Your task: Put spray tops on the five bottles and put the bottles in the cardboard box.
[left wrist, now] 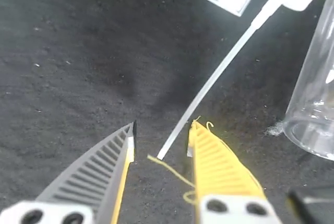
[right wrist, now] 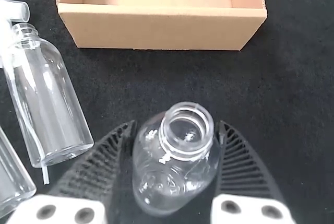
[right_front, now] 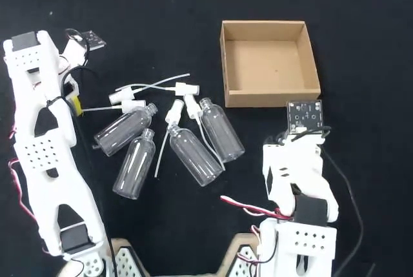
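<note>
Over the black worktop (right_front: 361,64), spread left fingers (left wrist: 214,161) are about to close on the thin dip tube (left wrist: 219,78); right fingers (right wrist: 245,166) pinch a bottle (right wrist: 177,166) near the cardboard box (right wrist: 156,23).

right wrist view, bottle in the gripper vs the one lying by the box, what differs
The held bottle sits between the fingers of the right gripper; the lying bottle rests on its side on the table. The held bottle turns its open mouth to the camera; the lying bottle shows its side. Both are clear and uncapped.
</note>
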Robot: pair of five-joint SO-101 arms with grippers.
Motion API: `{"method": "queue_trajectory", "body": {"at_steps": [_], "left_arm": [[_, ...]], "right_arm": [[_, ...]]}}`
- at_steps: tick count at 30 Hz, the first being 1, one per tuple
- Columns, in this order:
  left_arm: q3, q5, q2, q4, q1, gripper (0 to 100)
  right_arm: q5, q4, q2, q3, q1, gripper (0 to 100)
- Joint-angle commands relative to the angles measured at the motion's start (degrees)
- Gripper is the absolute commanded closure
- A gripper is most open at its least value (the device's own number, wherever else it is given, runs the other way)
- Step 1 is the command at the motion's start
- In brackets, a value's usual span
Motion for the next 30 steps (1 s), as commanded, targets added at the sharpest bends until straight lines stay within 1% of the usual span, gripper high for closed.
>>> {"method": "queue_trajectory", "body": {"at_steps": [1, 10, 11, 13, 14, 16, 19, 20, 23, 28, 30], "left_arm": [[0.2, -0.6, -0.4, 0.9, -0.2, 83], [0.2, -0.6, -0.7, 0.9, -0.3, 84], [0.4, -0.6, -0.6, 0.9, -0.4, 86], [0.7, -0.6, -0.5, 0.9, -0.4, 96], [0.8, -0.6, -0.4, 0.9, -0.4, 98], [1.8, -0.6, -0.4, 1.0, -0.6, 94], [3.5, -0.6, -1.1, 1.0, -0.7, 97], [3.5, -0.6, -1.1, 1.0, -1.2, 97], [1.0, -0.6, -1.8, 1.0, -4.2, 97], [0.0, -0.7, -5.4, 1.0, -12.3, 97], [0.0, -3.1, -6.0, 1.0, -16.0, 97]], "right_arm": [[0.3, 0.2, 0.0, -0.1, -0.2, 84.7], [0.3, 0.2, 0.0, -0.1, -0.2, 84.7], [0.3, 0.2, 0.0, -0.1, -0.2, 84.7], [0.3, 0.2, 0.0, -0.1, -0.2, 84.7], [0.3, 0.2, 0.0, -0.1, -0.2, 84.7], [0.3, 0.2, 0.0, -0.1, -0.2, 84.7], [0.4, 0.2, 0.0, -0.1, -0.2, 84.7], [0.4, 0.2, 0.0, -0.1, -0.2, 84.7], [0.4, 0.2, 0.0, -0.1, -0.2, 84.7], [0.4, 0.2, 0.0, -0.1, -0.2, 84.7], [0.4, 0.2, 0.0, -0.1, -0.2, 84.7]]}}
